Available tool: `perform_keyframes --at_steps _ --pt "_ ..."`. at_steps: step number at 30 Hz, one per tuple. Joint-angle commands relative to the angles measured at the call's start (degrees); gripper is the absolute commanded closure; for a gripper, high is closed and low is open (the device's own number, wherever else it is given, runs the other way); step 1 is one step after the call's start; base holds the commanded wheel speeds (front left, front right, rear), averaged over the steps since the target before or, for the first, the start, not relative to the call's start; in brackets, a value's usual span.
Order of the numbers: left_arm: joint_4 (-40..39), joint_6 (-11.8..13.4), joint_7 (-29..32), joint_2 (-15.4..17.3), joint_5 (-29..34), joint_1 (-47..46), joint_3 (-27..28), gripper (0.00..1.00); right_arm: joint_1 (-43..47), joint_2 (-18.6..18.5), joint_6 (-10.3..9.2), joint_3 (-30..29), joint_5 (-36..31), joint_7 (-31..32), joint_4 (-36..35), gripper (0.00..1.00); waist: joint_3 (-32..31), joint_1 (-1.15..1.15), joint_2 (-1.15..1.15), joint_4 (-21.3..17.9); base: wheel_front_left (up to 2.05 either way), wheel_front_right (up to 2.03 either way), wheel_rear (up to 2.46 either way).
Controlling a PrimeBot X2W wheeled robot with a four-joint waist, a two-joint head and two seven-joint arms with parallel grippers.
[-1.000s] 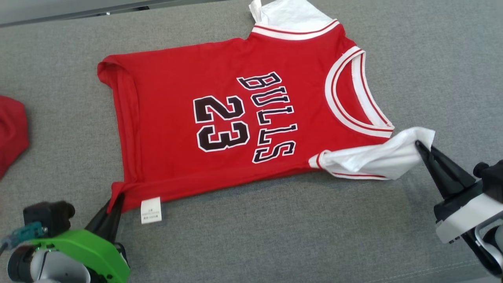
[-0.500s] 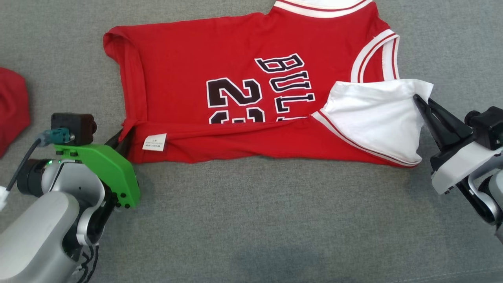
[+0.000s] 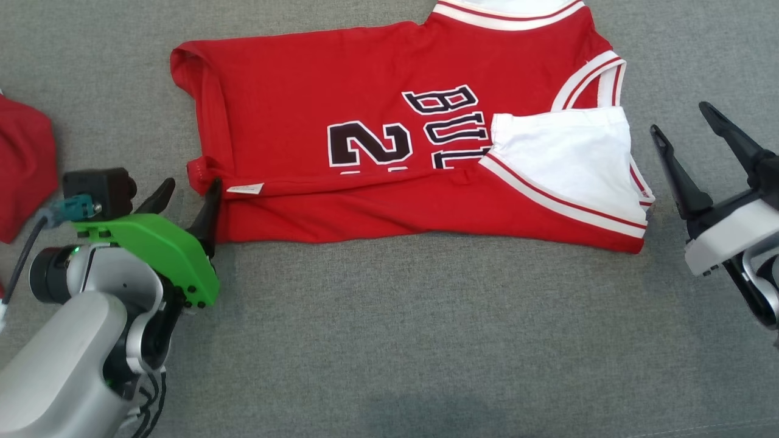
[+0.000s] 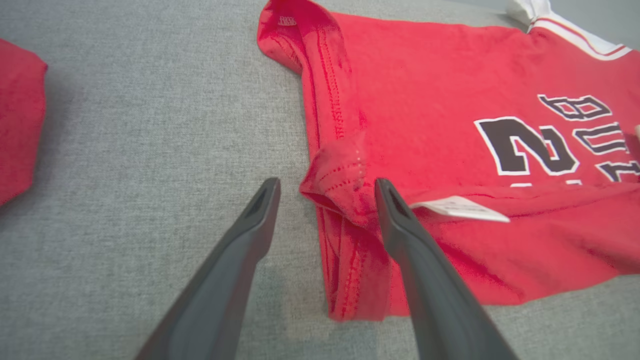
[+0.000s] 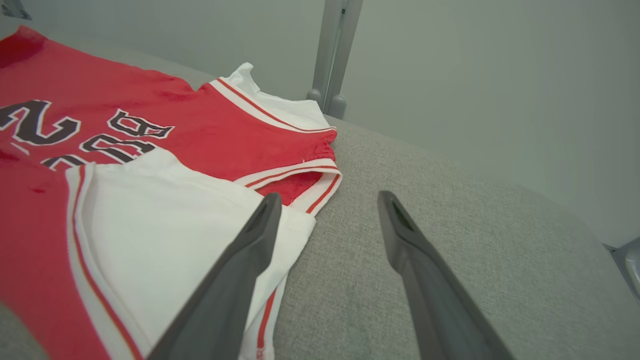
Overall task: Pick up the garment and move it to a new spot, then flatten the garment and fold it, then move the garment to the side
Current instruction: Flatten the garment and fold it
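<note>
Red jersey [image 3: 389, 140] lies flat on the grey fabric bench [image 3: 389, 340], toward the far edge, collar end to the right; the frame cuts its top off. The near long edge is folded up over the print, hiding the lower half of the number. A white flap [image 3: 566, 164] with red-striped trim lies across the right part of the fold. A white label [image 3: 245, 189] pokes out at the left end of the fold.

Handling, as a judgement: thin, limp knit, light, no stiffness. It will sag, bunch and slip out of shape if lifted from one point. Best holds look like the stitched hem corner on the left and the banded trim on the right. Pinch both ends together and keep the cloth taut.

Left gripper [image 3: 190, 184]: jaws apart, straddling the bunched hem corner [image 4: 337, 170], one finger lying beside the label, nothing clamped. Right gripper [image 3: 680, 117]: jaws apart, just off the jersey's right end, holding nothing. In the right wrist view one finger overlaps the flap's edge; I cannot tell whether it touches.

Another red cloth [image 3: 24, 164] sits at the bench's left edge, well apart from the jersey. A grey post [image 5: 332, 55] stands behind the bench's far edge.

First fold looks laid; a further fold and the move to the side are not yet done.
</note>
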Motion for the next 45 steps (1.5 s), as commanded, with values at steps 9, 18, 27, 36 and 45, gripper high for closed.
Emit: perform_keyframes --at_steps 9,18,27,36,45 --pt "-14.7 5.6 -6.9 5.0 -5.5 16.9 6.9 0.0 16.4 2.5 -0.09 -8.0 1.0 4.8 -12.0 0.0 0.0 0.0 0.15 -0.7 0.0 0.0 0.0" --pt "-17.3 5.5 -6.5 4.1 -6.3 16.2 6.9 0.0 19.8 5.1 -0.09 -10.6 0.8 10.9 -15.9 0.0 1.4 0.0 0.15 -1.2 0.0 0.0 0.0" --pt "-10.9 4.3 -3.9 2.9 -7.6 14.2 5.5 0.0 15.6 7.7 -0.09 -7.1 3.3 14.9 -11.5 0.0 1.2 0.0 0.15 -1.1 0.0 0.0 0.0" --pt "-5.8 2.0 -1.9 1.3 -8.8 13.7 3.5 0.0 12.3 7.9 -0.08 -3.3 9.0 17.8 -6.3 0.0 0.6 0.0 0.15 -0.2 0.0 0.0 0.0" --pt "-0.7 -2.1 -0.4 -3.0 -10.1 9.9 1.5 1.0 9.5 6.2 -0.07 -0.2 12.9 18.5 -4.0 1.0 0.3 0.0 0.15 0.8 0.0 0.0 0.0"
